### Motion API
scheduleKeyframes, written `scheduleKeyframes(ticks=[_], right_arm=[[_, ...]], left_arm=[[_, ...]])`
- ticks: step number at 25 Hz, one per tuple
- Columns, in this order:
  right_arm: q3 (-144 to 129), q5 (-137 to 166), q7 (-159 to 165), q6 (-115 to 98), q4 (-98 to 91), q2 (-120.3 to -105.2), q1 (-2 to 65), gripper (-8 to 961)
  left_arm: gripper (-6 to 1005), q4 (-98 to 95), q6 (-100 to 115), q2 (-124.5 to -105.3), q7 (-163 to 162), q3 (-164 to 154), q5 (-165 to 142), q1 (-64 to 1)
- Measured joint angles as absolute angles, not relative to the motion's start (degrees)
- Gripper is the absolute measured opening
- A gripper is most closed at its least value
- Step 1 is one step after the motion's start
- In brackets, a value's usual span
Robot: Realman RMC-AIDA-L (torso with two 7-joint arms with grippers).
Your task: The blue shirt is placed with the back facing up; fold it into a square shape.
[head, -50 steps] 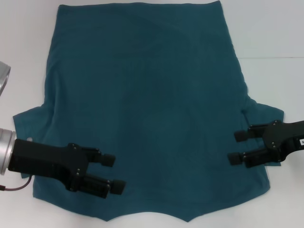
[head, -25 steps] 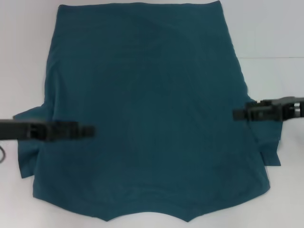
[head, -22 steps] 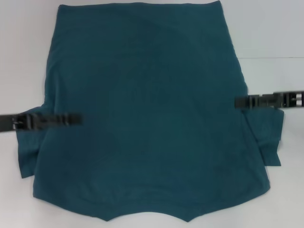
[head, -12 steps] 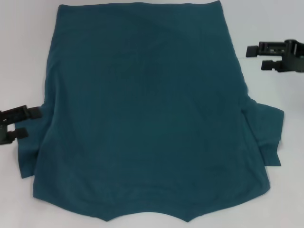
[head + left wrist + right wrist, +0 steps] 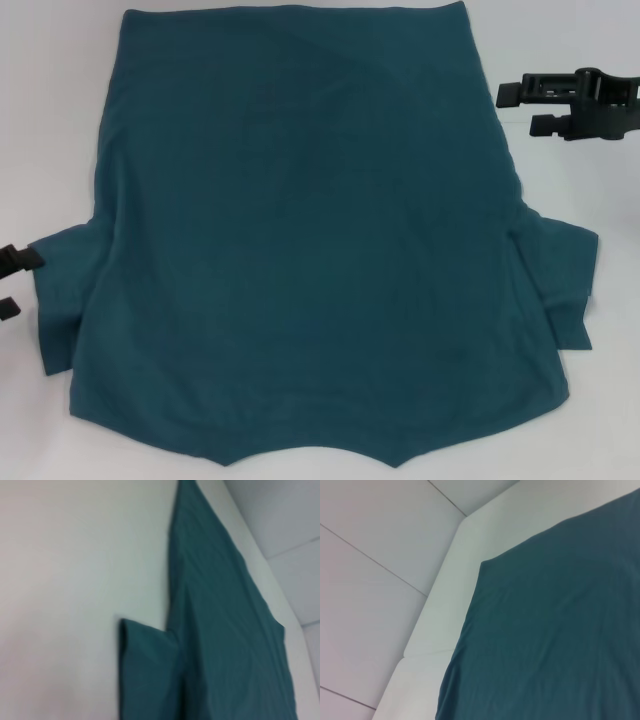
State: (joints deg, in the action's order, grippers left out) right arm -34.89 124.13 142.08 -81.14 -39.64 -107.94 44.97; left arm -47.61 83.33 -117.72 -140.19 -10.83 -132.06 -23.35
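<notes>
The blue shirt [image 5: 310, 240] lies spread flat on the white table with its plain side up, the hem at the far end and a short sleeve sticking out on each side near me. My right gripper [image 5: 518, 111] hovers open and empty just off the shirt's far right edge. At the left border of the head view, beside the left sleeve [image 5: 60, 300], only the fingertips of my open, empty left gripper [image 5: 26, 282] show. In the left wrist view the shirt [image 5: 225, 645] appears with that sleeve [image 5: 145, 675]. A far corner of the shirt [image 5: 555, 630] fills the right wrist view.
The white table [image 5: 570, 60] shows bare strips to the left and right of the shirt. The table's far edge [image 5: 440, 605] meets a pale panelled wall [image 5: 375, 555] in the right wrist view. The right sleeve [image 5: 565, 290] has its lower corner turned over.
Both grippers have left the shirt's near part. The left one drew back to the left edge, and the right one swung out and away to the far right. The shirt stays flat.
</notes>
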Motion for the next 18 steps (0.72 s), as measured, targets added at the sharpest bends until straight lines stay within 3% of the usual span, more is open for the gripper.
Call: scheduleKeyframes(ticks=[18], right_arm=[[-34.9,124.1,142.1,-81.6,-39.4,-107.68,43.8,945]], left_arm=[[856,-40.7,77.5,-117.86,-137.3,-11.9,-132.2,-23.5]])
